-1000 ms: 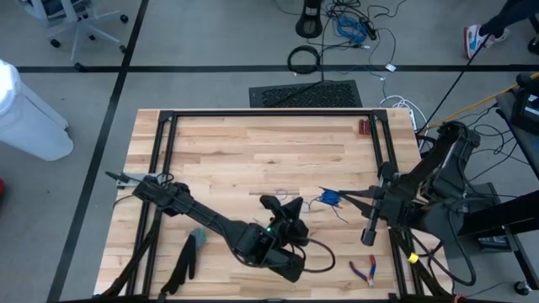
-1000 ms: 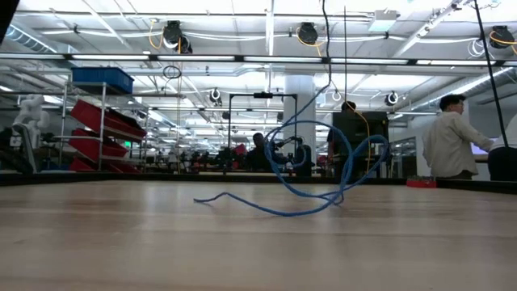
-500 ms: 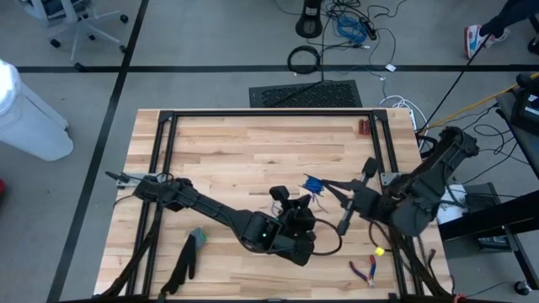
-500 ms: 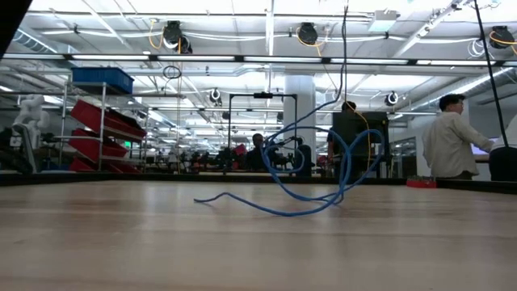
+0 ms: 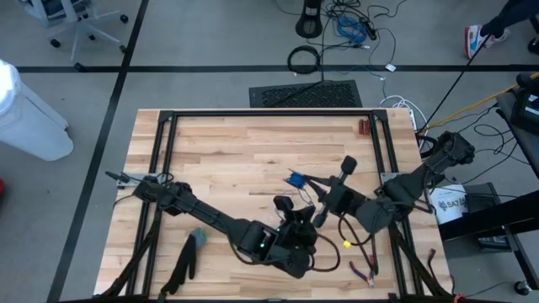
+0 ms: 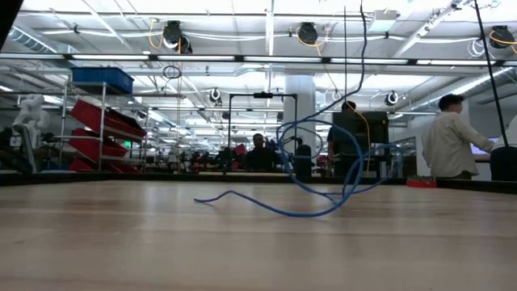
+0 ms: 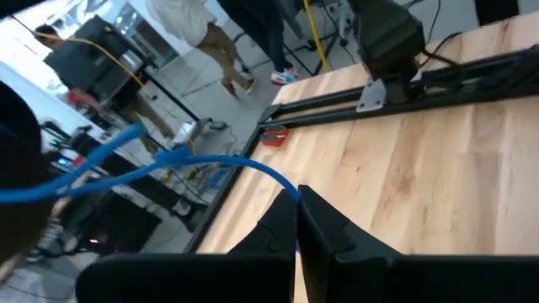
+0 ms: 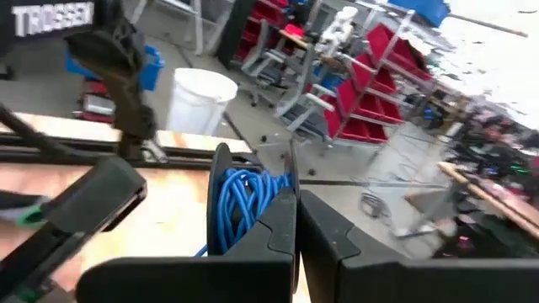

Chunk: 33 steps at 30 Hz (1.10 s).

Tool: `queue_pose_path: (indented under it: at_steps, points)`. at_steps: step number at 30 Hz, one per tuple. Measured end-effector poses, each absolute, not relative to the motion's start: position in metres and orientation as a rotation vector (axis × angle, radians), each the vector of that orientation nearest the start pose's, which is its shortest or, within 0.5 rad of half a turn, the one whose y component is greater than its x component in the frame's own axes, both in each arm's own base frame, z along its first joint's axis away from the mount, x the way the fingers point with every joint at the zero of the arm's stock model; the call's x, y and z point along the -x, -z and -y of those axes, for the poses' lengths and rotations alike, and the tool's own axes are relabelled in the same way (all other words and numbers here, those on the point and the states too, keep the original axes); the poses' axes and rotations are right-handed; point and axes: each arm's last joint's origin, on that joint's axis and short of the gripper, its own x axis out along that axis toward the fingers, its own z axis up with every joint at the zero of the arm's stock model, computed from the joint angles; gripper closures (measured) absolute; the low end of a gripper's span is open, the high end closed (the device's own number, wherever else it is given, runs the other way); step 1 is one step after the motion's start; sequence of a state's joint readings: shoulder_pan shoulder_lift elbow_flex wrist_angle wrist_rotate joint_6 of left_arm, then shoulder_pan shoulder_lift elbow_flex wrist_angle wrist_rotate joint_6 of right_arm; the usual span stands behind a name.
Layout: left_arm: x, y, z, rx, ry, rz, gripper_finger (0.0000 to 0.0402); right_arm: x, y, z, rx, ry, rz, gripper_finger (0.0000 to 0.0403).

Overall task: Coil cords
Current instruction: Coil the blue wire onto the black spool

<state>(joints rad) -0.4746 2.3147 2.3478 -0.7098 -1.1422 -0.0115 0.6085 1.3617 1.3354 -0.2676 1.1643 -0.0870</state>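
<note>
the right end effector (image 5: pixel 296 180), fingers pressed together on the rim of a black spool of the cord (image 8: pixel 244 202), hangs above the middle of the worktop (image 5: pixel 244 147), toward its right edge; in the right wrist view the blue loops sit stacked tight behind the closed fingers (image 8: pixel 282 227). the left end effector (image 5: pixel 286 204), just beside it and nearer the front edge, is also pressed together, pinching a single run of the same cord, which leaves its fingertips (image 7: pixel 296 220) as a bright blue arc. the coiling step looks to be in hand: one arm keeps the gathered turns, the other feeds the slack. judging from the low view, a good length is not yet wound, for the cord loops in the air and trails a loose tail along the wood. the next move probably calls for drawing that tail in and laying a fresh turn onto the spool without letting the held loops spring apart. the cord is thin, smooth-jacketed and springy, holding open round curves; the worktop is pale butcher-block wood in glued strips, framed by a black metal rail (image 5: pixel 269 114).
</note>
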Motion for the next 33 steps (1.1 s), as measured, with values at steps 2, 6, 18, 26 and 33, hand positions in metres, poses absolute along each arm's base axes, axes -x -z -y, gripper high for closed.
queue_pose_path:
  at_steps: [2,6,18,26,33]
  points:
    - [-0.456,-0.317,0.211,-0.5,-0.645,-0.471,0.04,-0.253,-0.392,-0.142,0.303,0.509,-0.217,0.0403]
    - [-0.44,-0.336,0.223,-0.493,-0.651,-0.428,0.04,-0.252,-0.389,-0.14,0.3,0.459,-0.245,0.0403]
    - [-0.398,-0.368,0.245,-0.557,-0.737,-0.366,0.04,-0.25,-0.384,-0.141,0.288,0.278,-0.309,0.0403]
    - [-0.385,-0.372,0.254,-0.6,-0.778,-0.347,0.04,-0.235,-0.39,-0.136,0.244,0.201,-0.329,0.0403]
    - [-0.382,-0.376,0.254,-0.582,-0.755,-0.343,0.04,-0.229,-0.391,-0.137,0.221,0.168,-0.339,0.0403]
